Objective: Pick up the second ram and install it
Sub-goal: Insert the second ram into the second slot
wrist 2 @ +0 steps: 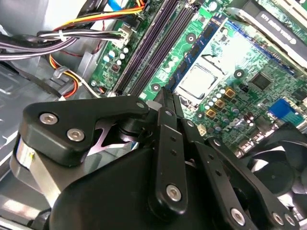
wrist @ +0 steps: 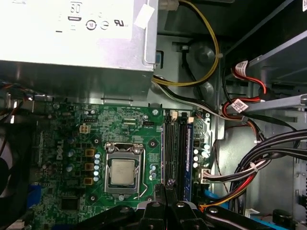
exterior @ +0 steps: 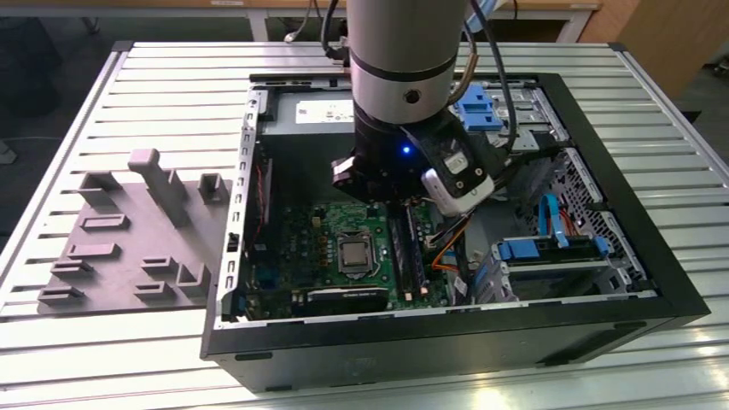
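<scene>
1. The gripper (wrist 2: 165,98) has its fingers (wrist 2: 169,143) drawn together, clamped on the ram (wrist: 169,178), a thin dark strip seen edge-on between the tips.
2. The ram is over the slots (wrist: 177,143); I cannot tell if it touches them.
3. Another stick (wrist: 189,148) stands in the slot farthest from the CPU (wrist: 121,173).
4. The motherboard (wrist: 72,134), power supply and cables (wrist: 268,148) sit inside the open case (exterior: 638,282).
5. The case stands on the table (exterior: 171,68), with a grey fixture (exterior: 125,239) by the table edge at the exterior view's left.
</scene>
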Action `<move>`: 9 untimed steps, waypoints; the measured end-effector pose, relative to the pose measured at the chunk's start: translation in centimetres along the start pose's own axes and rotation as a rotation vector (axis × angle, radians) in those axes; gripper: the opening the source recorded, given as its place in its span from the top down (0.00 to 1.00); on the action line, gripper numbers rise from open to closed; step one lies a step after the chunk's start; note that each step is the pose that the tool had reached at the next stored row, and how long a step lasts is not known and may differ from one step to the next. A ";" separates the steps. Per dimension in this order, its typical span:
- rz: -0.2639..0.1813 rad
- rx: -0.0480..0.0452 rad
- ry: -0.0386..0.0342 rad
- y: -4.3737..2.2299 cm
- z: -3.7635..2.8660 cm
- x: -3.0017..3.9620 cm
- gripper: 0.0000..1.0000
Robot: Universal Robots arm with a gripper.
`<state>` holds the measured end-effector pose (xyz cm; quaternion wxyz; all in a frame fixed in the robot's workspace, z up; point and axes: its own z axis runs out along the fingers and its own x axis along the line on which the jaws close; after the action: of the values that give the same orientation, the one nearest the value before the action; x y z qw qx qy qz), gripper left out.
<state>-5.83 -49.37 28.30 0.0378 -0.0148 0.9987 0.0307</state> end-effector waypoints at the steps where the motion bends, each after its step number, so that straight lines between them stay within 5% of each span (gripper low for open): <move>1: 0.005 0.0003 -0.0003 -0.01 0.10 -0.05 0.88; 9: 0.033 0.0026 -0.0020 -0.05 0.68 -0.37 0.88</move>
<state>-5.40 -49.37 27.65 0.0383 0.0018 0.9988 0.0300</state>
